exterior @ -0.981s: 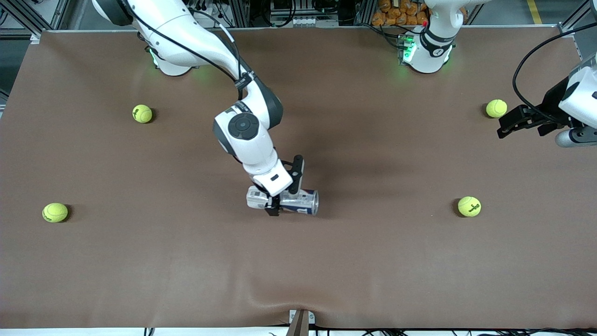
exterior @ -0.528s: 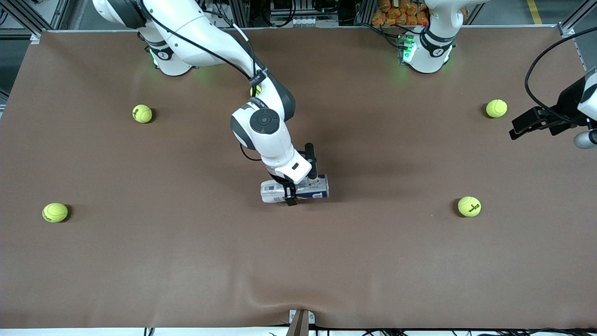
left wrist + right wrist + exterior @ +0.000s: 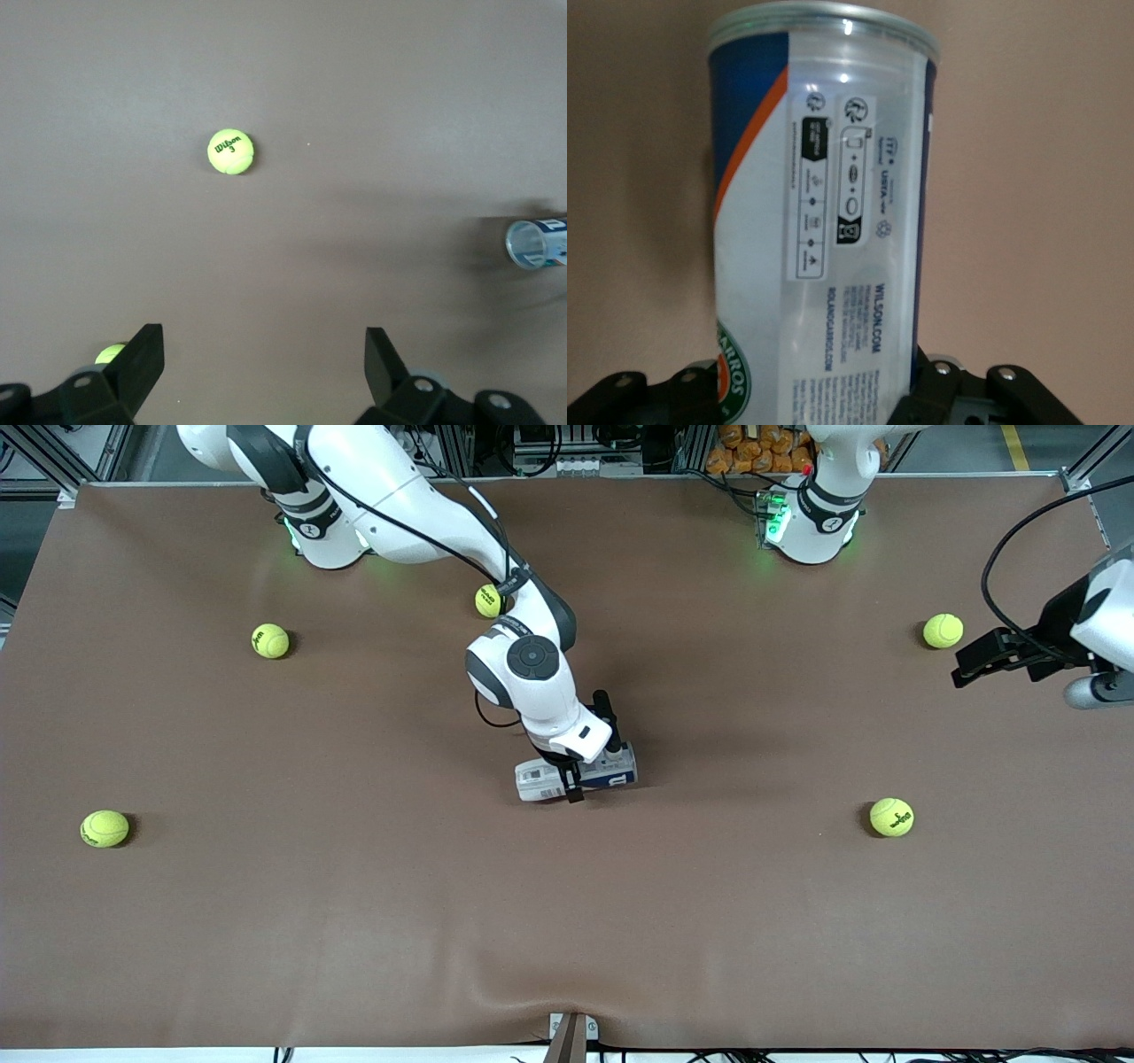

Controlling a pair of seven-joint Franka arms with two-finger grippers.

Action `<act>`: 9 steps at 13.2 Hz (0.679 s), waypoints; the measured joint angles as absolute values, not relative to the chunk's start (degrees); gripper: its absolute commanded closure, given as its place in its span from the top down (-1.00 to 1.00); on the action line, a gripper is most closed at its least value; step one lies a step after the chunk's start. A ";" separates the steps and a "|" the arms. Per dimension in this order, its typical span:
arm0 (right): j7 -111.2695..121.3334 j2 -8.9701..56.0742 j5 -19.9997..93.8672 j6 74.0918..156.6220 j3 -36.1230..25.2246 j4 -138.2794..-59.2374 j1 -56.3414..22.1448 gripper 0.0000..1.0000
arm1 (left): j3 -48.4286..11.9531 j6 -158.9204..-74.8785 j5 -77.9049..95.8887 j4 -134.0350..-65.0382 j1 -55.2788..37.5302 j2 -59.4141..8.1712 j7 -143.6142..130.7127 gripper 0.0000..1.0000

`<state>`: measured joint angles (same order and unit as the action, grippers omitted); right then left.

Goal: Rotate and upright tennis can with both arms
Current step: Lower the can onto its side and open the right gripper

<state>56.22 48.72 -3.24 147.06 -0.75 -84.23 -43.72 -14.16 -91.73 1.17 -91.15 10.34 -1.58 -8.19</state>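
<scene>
Brown table (image 3: 266, 921), sideways blue-white tennis can (image 3: 611, 772)

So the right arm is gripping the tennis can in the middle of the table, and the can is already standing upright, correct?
Not quite. The right gripper does grip the tennis can mid-table, but the can is not upright: the front view shows it lying on its side, its length running along the table. The left gripper waits open, over the left arm's end of the table.

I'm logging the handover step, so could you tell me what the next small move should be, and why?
Probably bring the open left gripper, over the left arm's end of the table, toward the tennis can. The right gripper holds the can on its side mid-table, so uprighting likely needs a second grip.
</scene>
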 measured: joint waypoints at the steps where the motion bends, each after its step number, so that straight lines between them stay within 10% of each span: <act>1: 55.90 49.55 -3.24 148.69 -0.81 -84.22 -43.72 1.00 | -14.33 -91.69 1.17 -91.25 10.10 -1.75 -8.19 1.00; 9: 55.41 45.83 -3.25 146.98 -1.30 -83.40 -43.78 1.00 | -15.41 -91.28 1.24 -91.57 9.10 -3.71 -8.20 1.00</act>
